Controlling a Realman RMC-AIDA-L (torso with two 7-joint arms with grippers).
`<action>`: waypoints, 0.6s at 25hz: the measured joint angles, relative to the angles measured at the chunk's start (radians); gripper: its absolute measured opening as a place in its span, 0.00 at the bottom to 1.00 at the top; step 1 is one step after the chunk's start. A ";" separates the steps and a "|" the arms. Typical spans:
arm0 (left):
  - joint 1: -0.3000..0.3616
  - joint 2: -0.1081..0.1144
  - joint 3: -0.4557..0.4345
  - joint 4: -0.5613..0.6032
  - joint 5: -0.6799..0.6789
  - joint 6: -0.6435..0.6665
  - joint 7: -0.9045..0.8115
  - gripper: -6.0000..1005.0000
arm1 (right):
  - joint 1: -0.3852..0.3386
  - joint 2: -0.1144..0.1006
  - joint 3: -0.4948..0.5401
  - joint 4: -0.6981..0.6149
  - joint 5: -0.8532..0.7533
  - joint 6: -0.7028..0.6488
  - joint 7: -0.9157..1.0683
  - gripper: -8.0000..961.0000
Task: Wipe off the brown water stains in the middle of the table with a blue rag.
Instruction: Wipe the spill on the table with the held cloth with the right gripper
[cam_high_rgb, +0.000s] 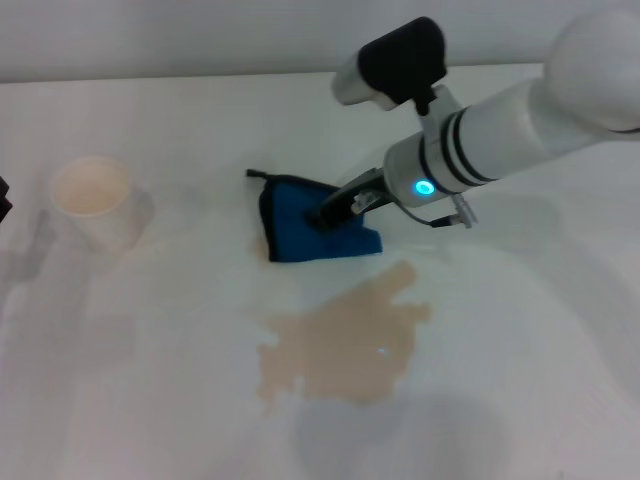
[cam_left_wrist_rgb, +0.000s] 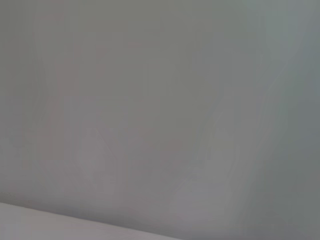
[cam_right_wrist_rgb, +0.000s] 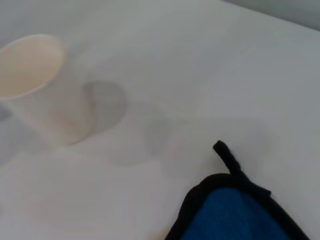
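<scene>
Now R tool on blue rag.

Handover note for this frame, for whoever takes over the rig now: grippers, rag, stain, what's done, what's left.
Right gripper: down on the blue rag; grip state unclear.
Left gripper: out of view.
Rag lies on the table, just behind the brown stain, touching only its far tip at most. A paper cup stands to the left.
Done: rag reached.
Left: drag the rag over the stain; none looks wiped yet.

white table, blue rag, brown stains, cup
</scene>
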 joint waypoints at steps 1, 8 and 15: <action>-0.001 0.000 0.000 0.000 0.000 0.002 0.000 0.88 | 0.005 0.000 -0.024 -0.006 0.009 -0.004 0.000 0.10; -0.003 0.000 0.003 -0.002 0.002 0.004 0.000 0.88 | 0.059 0.001 -0.220 -0.019 0.122 -0.010 0.000 0.10; -0.005 -0.002 0.004 -0.002 0.003 0.004 0.000 0.88 | 0.073 0.001 -0.268 -0.058 0.126 -0.121 -0.003 0.10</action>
